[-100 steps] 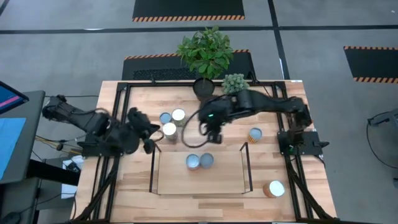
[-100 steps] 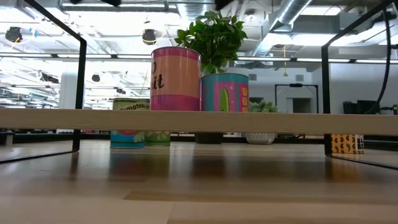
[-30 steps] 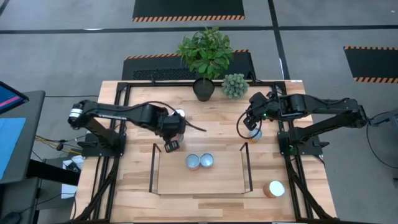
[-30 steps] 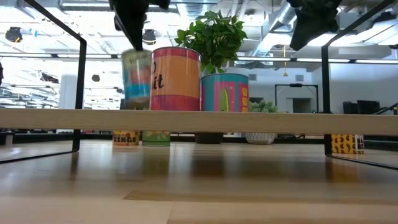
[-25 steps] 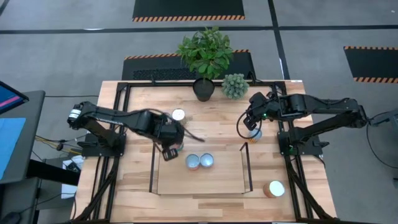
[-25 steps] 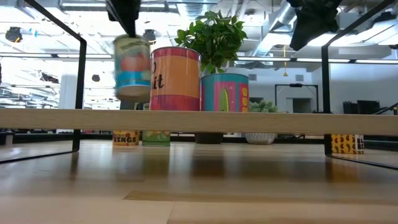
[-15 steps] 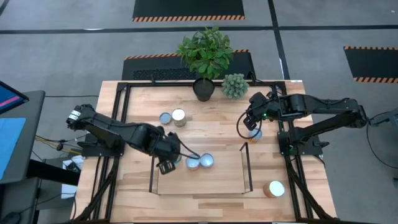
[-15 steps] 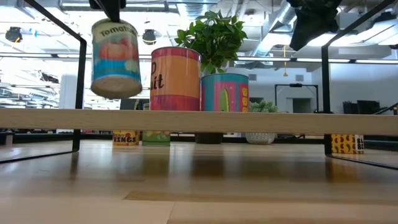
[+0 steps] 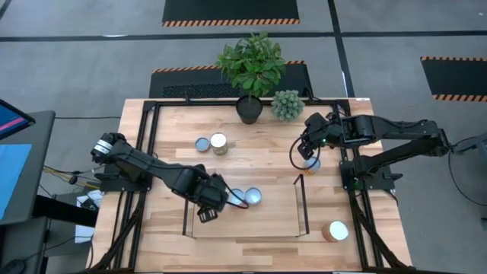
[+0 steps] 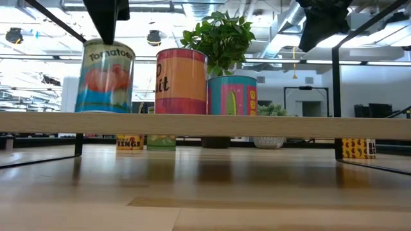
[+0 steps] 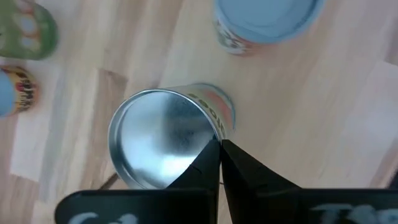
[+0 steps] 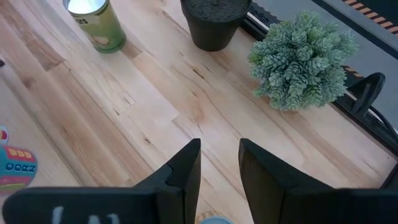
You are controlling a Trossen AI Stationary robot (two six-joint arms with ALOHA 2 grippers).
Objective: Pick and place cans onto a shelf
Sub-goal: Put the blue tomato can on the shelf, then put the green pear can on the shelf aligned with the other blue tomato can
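Left end effector (image 9: 207, 214) sits over the shelf's (image 9: 266, 224) left part in the high view, near two cans (image 9: 245, 197) there, while the right end effector (image 9: 307, 150) waits over the worktop (image 9: 259, 152). Seen low, a tomato can (image 10: 104, 77) with red, white and blue sides stands on the shelf board. At the left wrist, the fingers (image 11: 233, 168) pinch the rim of its shiny, open top, clenched tight.

- The counter (image 9: 266, 164) is pale, smooth wood with visible grain.
- The shelf (image 10: 257, 123) is a light wood board on thin dark wire frames.
- The tomato can (image 11: 165, 140) has a shiny bare-metal top and a glossy printed label.
- The plant pot (image 12: 214, 22) is matt black.
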